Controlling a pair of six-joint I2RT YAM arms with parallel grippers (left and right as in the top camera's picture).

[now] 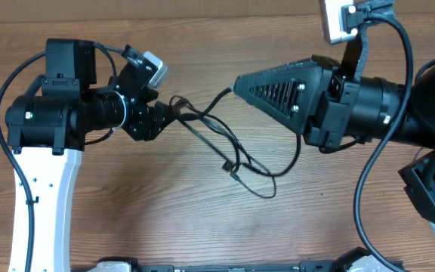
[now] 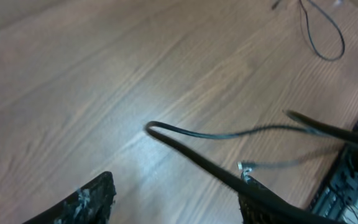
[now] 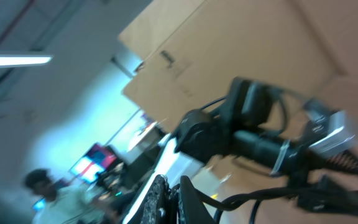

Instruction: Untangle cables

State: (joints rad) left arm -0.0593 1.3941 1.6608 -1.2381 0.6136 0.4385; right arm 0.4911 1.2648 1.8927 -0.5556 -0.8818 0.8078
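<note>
The thin black cables [image 1: 229, 143] hang in a loose tangle above the brown wood-grain table [image 1: 127, 211], in the middle between the two arms. The tangle starts just beside the left gripper [image 1: 165, 109] and spreads right and toward the near edge, ending in a wide open loop. A small plug end [image 1: 232, 172] sits inside the tangle.

One strand climbs from the knot near the left gripper to the pointed tip of the right gripper [image 1: 236, 83], which reaches in from the right, its ribbed black triangular finger [image 1: 278, 91] lying flat to the overhead camera.

In the left wrist view, the left gripper [image 2: 176, 202] stands wide, its two dark worn fingers [image 2: 95, 199] well apart with bare wood between them. A black strand [image 2: 191, 132] bends sharply above the gap and runs down along the right-hand finger. A small silver plug tip [image 2: 244, 167] lies just beside that finger. Whether the strand touches the finger or only passes above it cannot be told.

In the right wrist view, the right gripper [image 3: 174, 202] is narrow, its fingers almost together, and a dark strand [image 3: 241, 199] leaves it toward the right, so it appears pinched on the cable. This view is tilted and blurred. It looks across at the black left arm [image 3: 241, 134], with tan cardboard boxes [image 3: 241, 43] behind.
</note>
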